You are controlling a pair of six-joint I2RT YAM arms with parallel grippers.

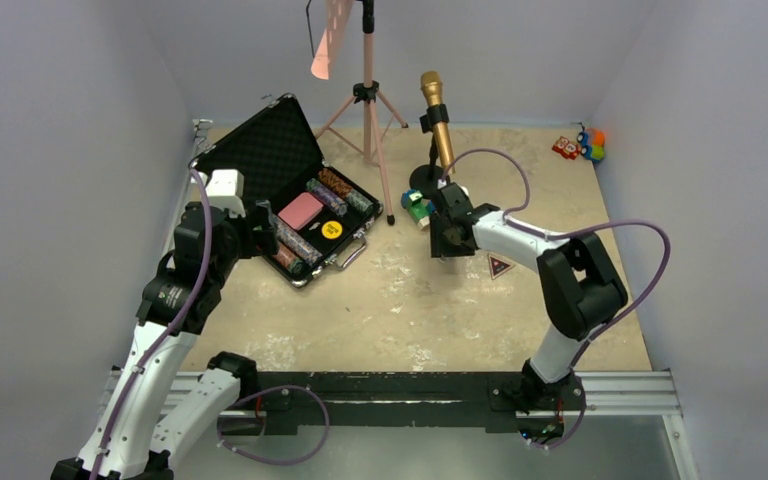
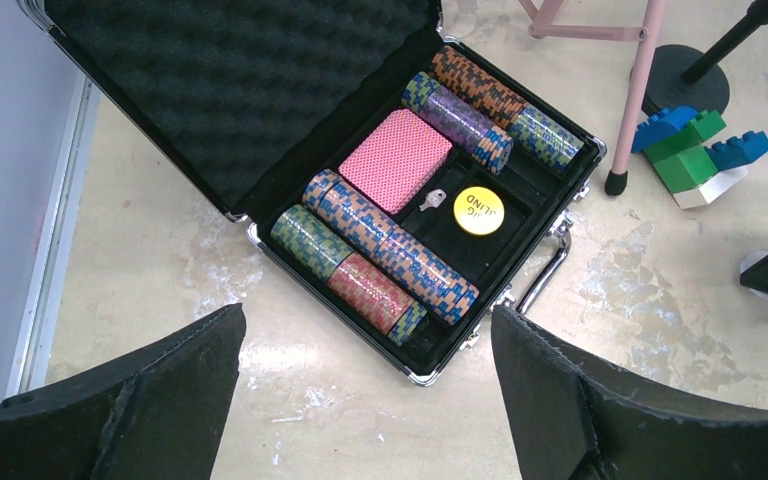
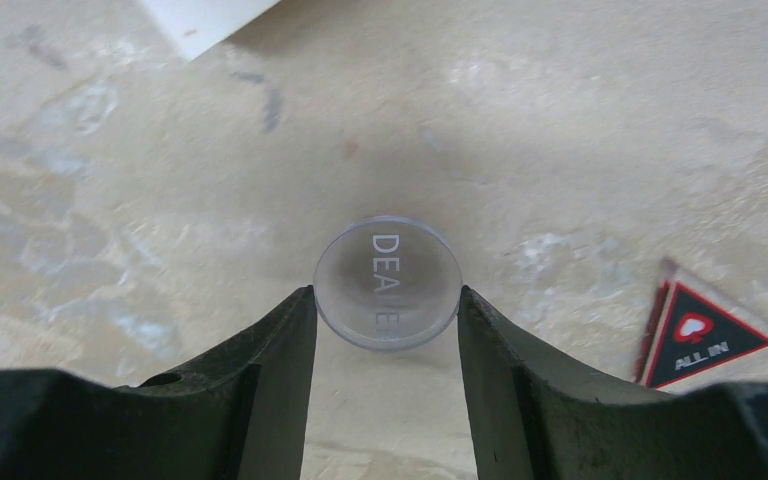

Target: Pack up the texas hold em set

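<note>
Your scuffed beige table [image 1: 410, 310], open black briefcase [image 1: 265, 150] on its left, pink tripod [image 1: 368, 110] and microphone stand [image 1: 425, 180] behind, toy blocks [image 1: 418, 206] just beside that stand, triangular button [image 1: 500, 266] mid-right, small toys [image 1: 580, 145] in the far-right corner

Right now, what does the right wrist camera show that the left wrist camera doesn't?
Only the right wrist view: a clear dealer button pinched in the right gripper, and a triangular all-in button lying on the table to one side. Only the left wrist view: the open case with chips, a pink card deck and a yellow button inside, plus toy blocks, seen past the wide-open left gripper. Both: the scuffed table.
</note>
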